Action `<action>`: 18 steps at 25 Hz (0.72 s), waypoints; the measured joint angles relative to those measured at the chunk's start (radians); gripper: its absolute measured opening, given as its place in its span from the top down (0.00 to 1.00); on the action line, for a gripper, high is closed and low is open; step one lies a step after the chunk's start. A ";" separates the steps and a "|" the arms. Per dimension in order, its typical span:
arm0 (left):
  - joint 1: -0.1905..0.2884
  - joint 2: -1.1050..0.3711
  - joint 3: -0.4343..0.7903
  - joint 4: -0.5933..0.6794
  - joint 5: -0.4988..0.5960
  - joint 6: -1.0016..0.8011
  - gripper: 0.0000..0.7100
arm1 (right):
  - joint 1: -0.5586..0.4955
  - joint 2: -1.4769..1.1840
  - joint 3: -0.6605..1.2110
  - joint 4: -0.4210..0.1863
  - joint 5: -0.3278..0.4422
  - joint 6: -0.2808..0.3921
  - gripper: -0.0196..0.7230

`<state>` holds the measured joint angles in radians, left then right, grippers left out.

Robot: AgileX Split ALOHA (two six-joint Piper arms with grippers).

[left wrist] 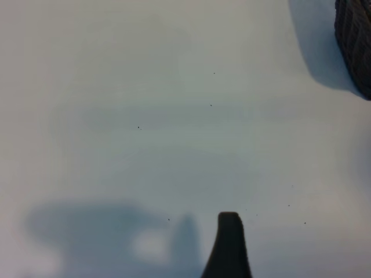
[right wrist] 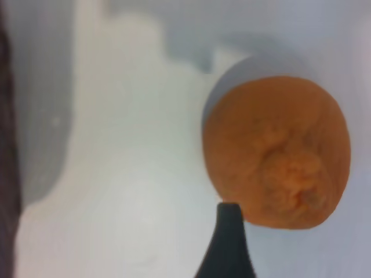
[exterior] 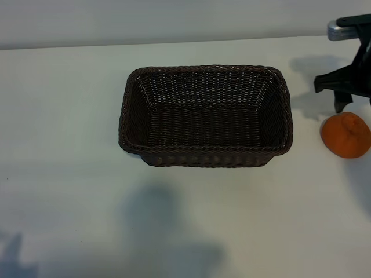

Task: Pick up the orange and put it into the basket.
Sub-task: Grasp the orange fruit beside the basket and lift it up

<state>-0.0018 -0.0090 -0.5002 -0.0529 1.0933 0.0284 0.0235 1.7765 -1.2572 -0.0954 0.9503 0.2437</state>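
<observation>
The dark brown woven basket stands empty in the middle of the white table. To its right, by the table's right side, the orange rests on the table. My right gripper hovers just behind and above the orange, open, holding nothing. In the right wrist view the orange lies knobbly end up, just past one dark finger, and the basket's wall is at the picture's edge. Of my left gripper only one finger shows, over bare table, with a corner of the basket far off.
The table's far edge meets a pale wall behind the basket. Arm shadows fall on the table in front of the basket. Open table surface lies left of the basket and in front of it.
</observation>
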 joint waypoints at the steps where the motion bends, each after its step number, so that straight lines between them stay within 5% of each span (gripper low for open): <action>1: 0.000 0.000 0.000 0.000 0.000 0.000 0.16 | -0.011 0.010 0.000 0.005 -0.003 -0.001 0.22; 15: 0.000 0.000 0.000 0.000 0.000 0.000 0.16 | -0.036 0.138 0.038 0.023 -0.105 -0.021 0.22; 18: 0.000 0.000 0.000 0.000 0.000 0.000 0.16 | -0.036 0.153 0.042 0.023 -0.114 -0.021 0.30</action>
<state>-0.0018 -0.0090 -0.5002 -0.0529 1.0933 0.0284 -0.0127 1.9299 -1.2154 -0.0726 0.8367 0.2224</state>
